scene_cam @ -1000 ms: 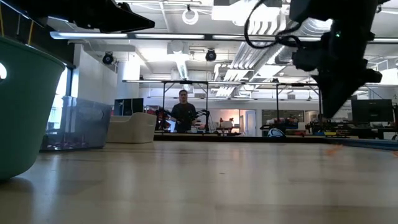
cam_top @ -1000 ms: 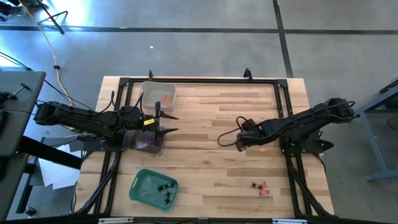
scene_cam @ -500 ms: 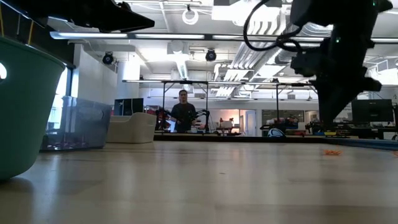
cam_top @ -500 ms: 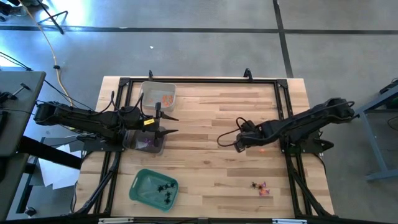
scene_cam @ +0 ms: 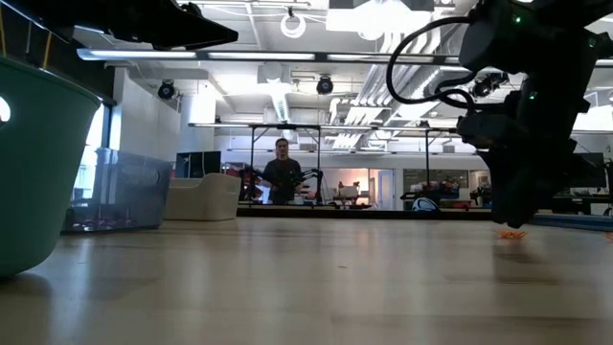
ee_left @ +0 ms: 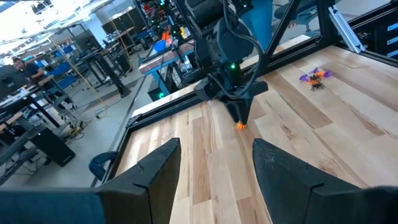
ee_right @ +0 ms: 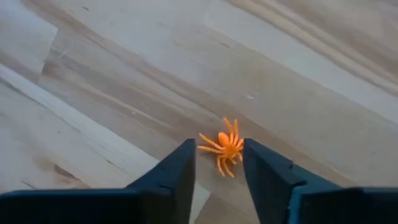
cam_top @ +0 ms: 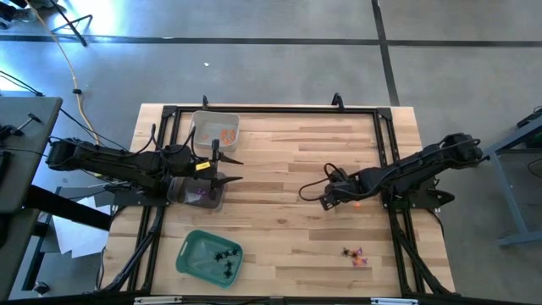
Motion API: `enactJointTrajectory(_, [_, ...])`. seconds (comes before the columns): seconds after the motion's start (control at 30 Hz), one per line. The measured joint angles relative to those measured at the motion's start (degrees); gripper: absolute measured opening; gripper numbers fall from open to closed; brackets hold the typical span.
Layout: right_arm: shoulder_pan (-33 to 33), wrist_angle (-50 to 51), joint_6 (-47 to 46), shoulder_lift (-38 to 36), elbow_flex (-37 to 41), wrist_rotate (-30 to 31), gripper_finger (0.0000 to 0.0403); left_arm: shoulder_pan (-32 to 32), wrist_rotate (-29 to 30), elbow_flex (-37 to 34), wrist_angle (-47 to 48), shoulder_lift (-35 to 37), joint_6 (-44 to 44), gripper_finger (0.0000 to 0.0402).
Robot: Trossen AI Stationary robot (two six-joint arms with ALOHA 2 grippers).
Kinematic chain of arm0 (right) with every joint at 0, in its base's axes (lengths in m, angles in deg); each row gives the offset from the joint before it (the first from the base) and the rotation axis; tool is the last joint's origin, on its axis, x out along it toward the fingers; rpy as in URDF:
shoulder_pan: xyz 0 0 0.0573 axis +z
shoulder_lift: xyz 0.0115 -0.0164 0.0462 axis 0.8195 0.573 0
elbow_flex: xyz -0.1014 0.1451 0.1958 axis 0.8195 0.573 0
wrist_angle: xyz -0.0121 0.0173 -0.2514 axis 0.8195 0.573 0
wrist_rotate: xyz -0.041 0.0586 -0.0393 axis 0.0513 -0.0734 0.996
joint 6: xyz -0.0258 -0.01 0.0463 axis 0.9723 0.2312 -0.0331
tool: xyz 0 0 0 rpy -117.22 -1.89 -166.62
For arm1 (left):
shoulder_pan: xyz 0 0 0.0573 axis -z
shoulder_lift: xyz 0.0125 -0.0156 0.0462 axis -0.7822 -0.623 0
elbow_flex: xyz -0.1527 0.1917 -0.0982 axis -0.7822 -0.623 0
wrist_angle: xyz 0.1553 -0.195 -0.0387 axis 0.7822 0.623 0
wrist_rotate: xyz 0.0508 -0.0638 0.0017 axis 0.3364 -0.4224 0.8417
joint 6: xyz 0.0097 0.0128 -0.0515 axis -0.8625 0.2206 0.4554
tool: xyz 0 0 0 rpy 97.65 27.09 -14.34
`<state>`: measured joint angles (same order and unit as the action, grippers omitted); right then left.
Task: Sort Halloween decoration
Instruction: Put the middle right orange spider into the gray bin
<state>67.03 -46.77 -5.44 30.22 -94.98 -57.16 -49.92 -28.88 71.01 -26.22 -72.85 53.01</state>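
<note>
Two arms: both reach in over the table (cam_top: 288, 169), left from the left edge, right from the right edge.
Right pincer (cam_top: 325, 197): down low at the table's middle-right, fingers parted, released, gripping nothing.
Right pincer fingers (ee_right: 177, 177): they straddle an orange spider (ee_right: 225, 147) lying flat on the wood, legs spread, sitting in the gap at the tips; whether a leg touches a finger can't be told.
Same spider elsewhere: a small orange speck on the wood right under the pincer in the left wrist view (ee_left: 240, 126), and level on the boards below the arm in the low view (scene_cam: 512, 233).
Left pincer (cam_top: 230, 168): hanging above the clear trays at the table's left, fingers partly open, released, empty.
Far clear tray (cam_top: 203, 127): at the back-left, with orange pieces (cam_top: 227, 134) inside.
Near clear tray (cam_top: 213, 203): just in front of it, under the left pincer, with purple pieces (cam_top: 201, 195) inside.
Green tray (cam_top: 190, 251): at the front-left, holding black spiders (cam_top: 223, 256).
Unsorted pile (cam_top: 354, 253): a little mixed cluster on the bare wood at the front-right, well apart from all three trays.
Background: a person (scene_cam: 283, 170) stands far back in the room beyond the table.
</note>
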Motion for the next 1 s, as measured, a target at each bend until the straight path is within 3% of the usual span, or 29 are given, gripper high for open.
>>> enactJointTrajectory(0.27, [0.02, 0.77, -0.22, 1.06, 0.00, 0.24, 0.0180, 0.00, 0.00, 0.00, 0.98, 0.00, 0.02, 0.0186])
enactJointTrajectory(0.5, [-0.35, 0.75, -0.21, 7.51, -0.63, 0.06, 0.0185, 0.01, 0.00, 0.00, 1.53, 0.02, 0.04, 0.0186])
enactJointTrajectory(0.67, [-0.25, 1.27, -0.50, 7.94, -0.80, 1.49, 0.0184, 0.02, 0.00, 0.00, 1.55, 0.02, 0.10, 0.0186])
enactJointTrajectory(0.83, [-0.42, 2.97, -0.24, 7.96, -1.63, 0.18, 0.0150, 0.00, -0.02, 0.00, 1.55, 0.02, 0.55, 0.0186])
enactJointTrajectory(1.0, [-0.48, 3.94, -0.27, 8.07, -2.39, -1.01, 0.0064, 0.01, -0.04, 0.00, 1.55, 0.02, 0.55, 0.0186])
